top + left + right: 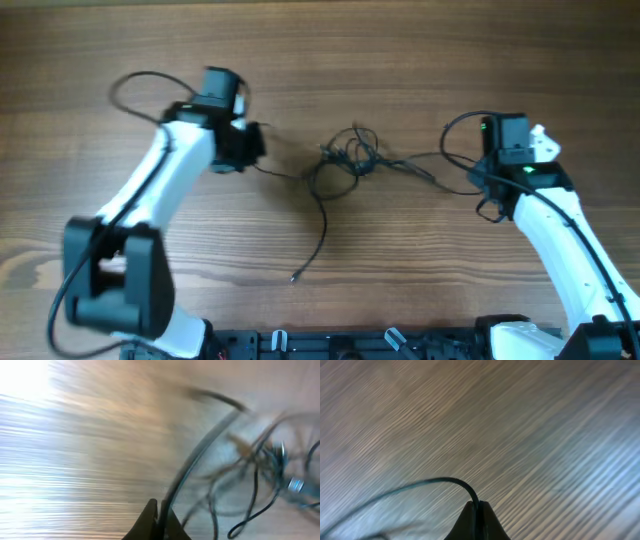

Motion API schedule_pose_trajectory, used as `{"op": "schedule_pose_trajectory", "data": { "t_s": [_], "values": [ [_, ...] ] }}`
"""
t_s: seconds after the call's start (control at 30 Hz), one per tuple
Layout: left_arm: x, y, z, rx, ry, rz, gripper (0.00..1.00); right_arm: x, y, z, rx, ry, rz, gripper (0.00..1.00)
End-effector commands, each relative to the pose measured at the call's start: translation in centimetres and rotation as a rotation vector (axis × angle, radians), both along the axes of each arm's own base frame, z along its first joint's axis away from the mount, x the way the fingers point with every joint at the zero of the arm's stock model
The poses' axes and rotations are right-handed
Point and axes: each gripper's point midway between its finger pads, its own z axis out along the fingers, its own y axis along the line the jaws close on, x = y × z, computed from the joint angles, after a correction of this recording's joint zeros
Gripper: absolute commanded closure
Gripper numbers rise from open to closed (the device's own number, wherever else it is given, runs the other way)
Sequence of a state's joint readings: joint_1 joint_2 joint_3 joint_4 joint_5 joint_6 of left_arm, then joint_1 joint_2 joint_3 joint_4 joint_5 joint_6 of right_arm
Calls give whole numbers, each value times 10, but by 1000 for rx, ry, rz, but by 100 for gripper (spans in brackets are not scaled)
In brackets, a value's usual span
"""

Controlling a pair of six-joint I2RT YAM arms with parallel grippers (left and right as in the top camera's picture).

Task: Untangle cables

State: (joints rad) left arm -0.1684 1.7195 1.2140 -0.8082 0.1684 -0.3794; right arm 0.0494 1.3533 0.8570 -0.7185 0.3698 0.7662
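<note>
Overhead gives you the whole counter [400,40], with the cables [345,160] lying about mid-counter. Judge the task as barely begun. The cords are bunched in one knot [352,152] of overlapping loops, and no cord lies apart on its own. What is done, as far as you can see, is the set-up for a pull. One strand runs out of the knot leftward to the left end effector [255,150], and another runs rightward to the right end effector [487,198]. Nearly everything is left: opening the loops and laying each cord out separately.

Left wrist view, though blurred, shows you that end effector's tips together on a cord that rises from them toward the tangle. The tangle sits ahead and to the right of the tips, near but not touching.

Right wrist view shows the other end effector pinched on a single cord that arcs up out of the tips and off to the left. The knot is outside that view; overhead puts it well apart from that side.

One tail [318,235] hangs free from the knot toward the near edge. It ends in a small plug [293,279] that neither end effector touches.
</note>
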Motion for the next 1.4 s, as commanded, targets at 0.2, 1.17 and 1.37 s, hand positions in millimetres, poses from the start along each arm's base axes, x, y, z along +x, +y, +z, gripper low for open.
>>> {"op": "schedule_pose_trajectory", "data": {
  "t_s": [0.2, 1.17, 1.37],
  "values": [
    [10, 49, 68, -97, -185, 140, 96, 1, -10, -3, 122, -24, -75, 96],
    [-31, -162, 21, -359, 20, -163, 24, 39, 91, 20, 511, -174, 512, 96],
    [-37, -178, -14, -278, 91, 11, 28, 38, 91, 19, 512, -170, 511, 95]
  ]
}}
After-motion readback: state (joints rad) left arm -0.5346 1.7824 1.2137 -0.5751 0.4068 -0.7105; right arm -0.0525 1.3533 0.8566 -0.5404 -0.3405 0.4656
